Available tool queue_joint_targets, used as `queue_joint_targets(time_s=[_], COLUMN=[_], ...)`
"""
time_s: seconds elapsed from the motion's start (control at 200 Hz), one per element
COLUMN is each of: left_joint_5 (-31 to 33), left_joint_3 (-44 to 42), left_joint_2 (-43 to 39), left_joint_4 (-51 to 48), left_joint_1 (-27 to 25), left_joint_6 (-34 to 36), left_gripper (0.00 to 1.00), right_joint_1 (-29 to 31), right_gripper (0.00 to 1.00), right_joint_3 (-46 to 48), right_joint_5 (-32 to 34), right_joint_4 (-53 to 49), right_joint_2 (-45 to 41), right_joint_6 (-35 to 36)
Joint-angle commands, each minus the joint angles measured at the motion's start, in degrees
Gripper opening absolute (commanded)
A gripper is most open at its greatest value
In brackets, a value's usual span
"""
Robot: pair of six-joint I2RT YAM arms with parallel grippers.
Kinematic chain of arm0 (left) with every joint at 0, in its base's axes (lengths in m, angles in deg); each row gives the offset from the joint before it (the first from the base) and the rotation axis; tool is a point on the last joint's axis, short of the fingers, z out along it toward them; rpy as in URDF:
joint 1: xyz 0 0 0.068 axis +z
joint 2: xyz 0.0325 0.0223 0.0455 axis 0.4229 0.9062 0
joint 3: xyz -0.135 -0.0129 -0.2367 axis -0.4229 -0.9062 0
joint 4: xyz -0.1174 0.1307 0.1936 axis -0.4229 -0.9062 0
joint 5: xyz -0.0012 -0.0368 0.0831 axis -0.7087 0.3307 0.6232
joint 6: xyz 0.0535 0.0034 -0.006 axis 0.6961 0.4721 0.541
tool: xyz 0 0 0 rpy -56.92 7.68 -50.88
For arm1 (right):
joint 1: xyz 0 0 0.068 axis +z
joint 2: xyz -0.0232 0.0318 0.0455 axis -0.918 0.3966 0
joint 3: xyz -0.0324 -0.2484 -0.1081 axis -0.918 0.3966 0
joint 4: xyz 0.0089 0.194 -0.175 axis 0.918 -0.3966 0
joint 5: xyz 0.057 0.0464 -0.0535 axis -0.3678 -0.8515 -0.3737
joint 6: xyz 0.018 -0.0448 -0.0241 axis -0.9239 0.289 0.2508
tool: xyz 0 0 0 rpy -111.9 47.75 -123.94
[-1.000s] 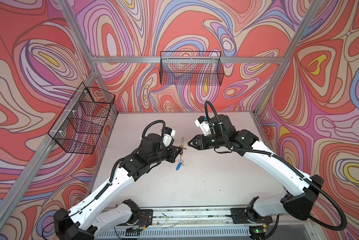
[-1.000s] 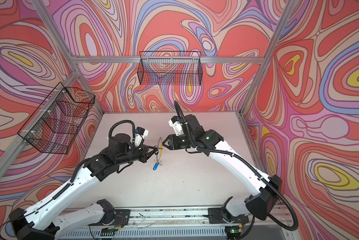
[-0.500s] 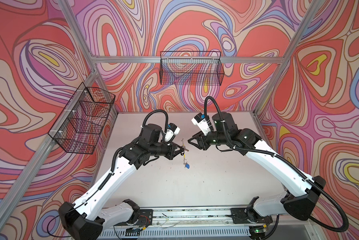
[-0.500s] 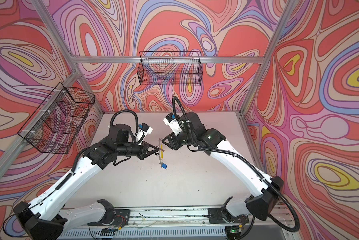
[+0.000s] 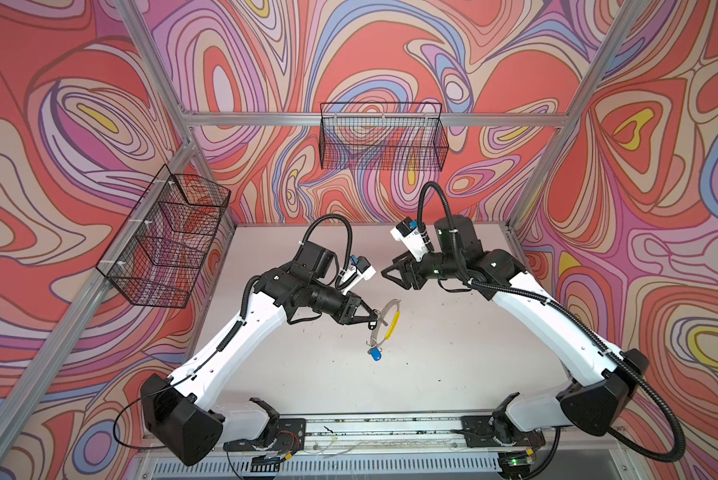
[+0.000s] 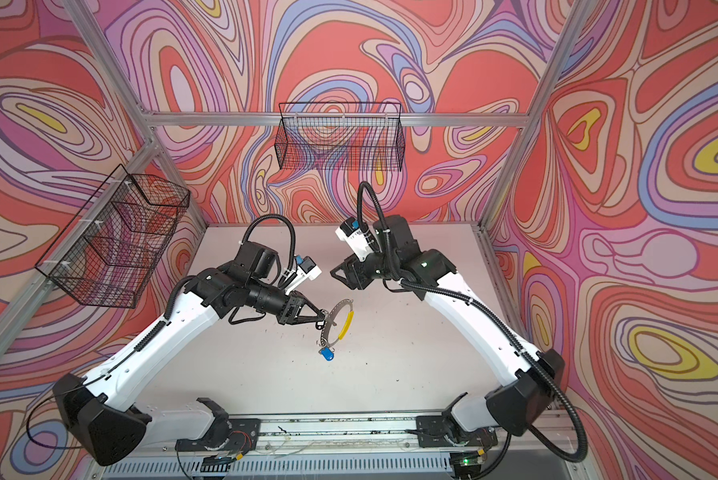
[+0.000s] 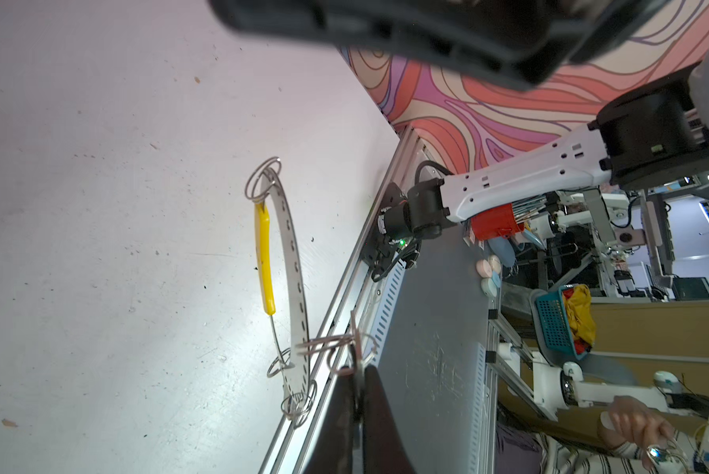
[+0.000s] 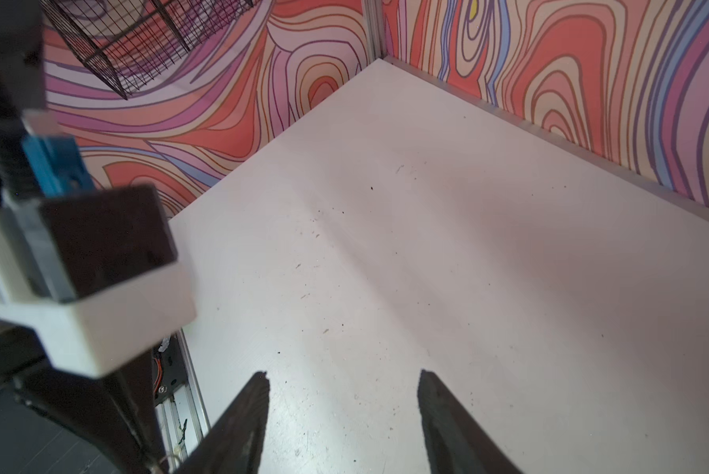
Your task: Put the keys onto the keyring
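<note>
left: the left gripper (image 5: 372, 322), jaws pressed together, pinches the left rim of the keyring (image 5: 385, 309) in both top views. in the left wrist view its fingertips (image 7: 375, 394) meet on a wire loop (image 7: 328, 344) and a thin metal strip (image 7: 354, 328) at that rim, and which one they bear on cannot be told. the keyring is held on edge over the middle of the table (image 5: 452, 357). it shows as a narrow oval whose long axis runs from far right to near left, and its yellow sleeve (image 5: 391, 326) covers the arc turned away from the gripper. a blue tag (image 5: 375, 354) hangs at the ring's near end; the key joined to it is too small to make out. the left arm (image 5: 240, 332) rises from the near left base, bends at the elbow and reaches rightward.

right: the right gripper (image 5: 389, 272) has its jaws well apart with nothing between them; past its fingertips (image 8: 248, 410) the right wrist view shows only bare table. it sits farther back than the keyring and just to its right, apart from it, pointing left. the right arm (image 5: 556, 324) climbs from the near right base toward the far side, its wrist turned left.
</note>
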Motion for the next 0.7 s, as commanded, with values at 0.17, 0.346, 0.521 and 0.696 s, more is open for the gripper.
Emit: queue_joint_targets(time_s=[0.17, 0.346, 0.521, 0.696], left_joint_5=[-3.7, -3.6, -3.0, -3.3], left_joint_3=[3.8, 4.8, 5.9, 6.7], left_joint_2=[-0.4, 0.0, 0.7, 1.2], left_joint_4=[-8.7, -10.3, -10.9, -11.1], left_joint_1=[0.2, 0.2, 0.2, 0.2], left_joint_6=[7.1, 8.2, 7.9, 7.4], left_gripper=[0.00, 0.00, 0.00, 0.00], right_joint_1=[-1.0, -1.0, -0.6, 0.0], right_gripper=[0.60, 0.69, 0.69, 0.68], right_joint_3=[3.6, 13.4, 18.4, 20.9], right_joint_5=[-24.6, -28.4, -29.4, -27.9], right_joint_4=[-0.1, 7.0, 7.6, 6.5], right_joint_2=[3.7, -1.8, -5.2, -10.1], right_joint_6=[2.0, -1.0, -2.2, -3.2])
